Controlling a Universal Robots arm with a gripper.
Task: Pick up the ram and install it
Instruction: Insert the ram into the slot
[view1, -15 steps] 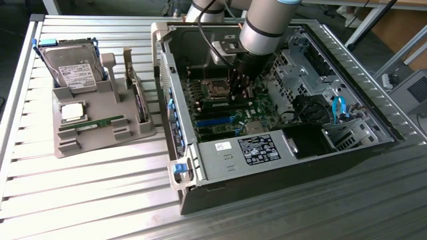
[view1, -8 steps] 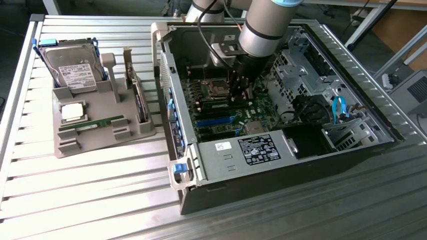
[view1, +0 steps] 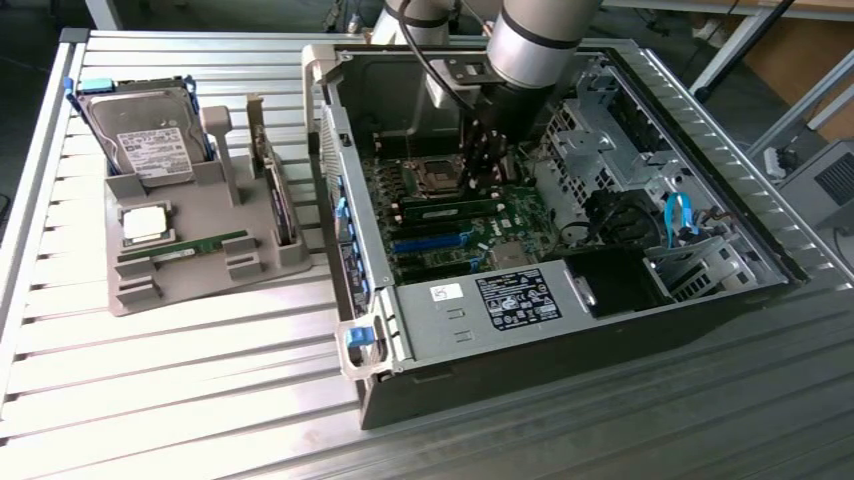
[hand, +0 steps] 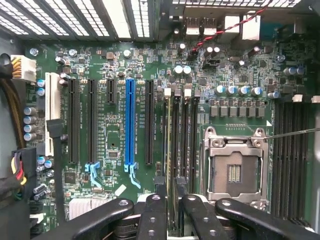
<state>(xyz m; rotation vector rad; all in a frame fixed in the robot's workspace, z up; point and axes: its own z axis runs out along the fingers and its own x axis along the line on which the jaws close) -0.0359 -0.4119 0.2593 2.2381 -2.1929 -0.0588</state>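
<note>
The ram (hand: 171, 145), a thin green stick seen edge-on, stands in a black memory slot of the motherboard (hand: 115, 135), beside the open processor socket (hand: 234, 170). My gripper (hand: 170, 192) straddles one end of it, and its black fingers (hand: 160, 195) stand a little apart from the stick on either side, so it is open. In the exterior view the arm reaches down into the open computer case (view1: 400, 330), with the gripper (view1: 483, 185) just above the ram (view1: 447, 212) lying along the board.
Long black and blue expansion slots (hand: 130, 120) run parallel to the ram. On the exterior view's left, a grey holder (view1: 200, 275) on the slatted metal table carries a hard drive (view1: 147, 135), a silver processor chip (view1: 144, 222) and another green stick (view1: 180, 248). Cables (view1: 674, 220) and drive cages crowd the case's other side.
</note>
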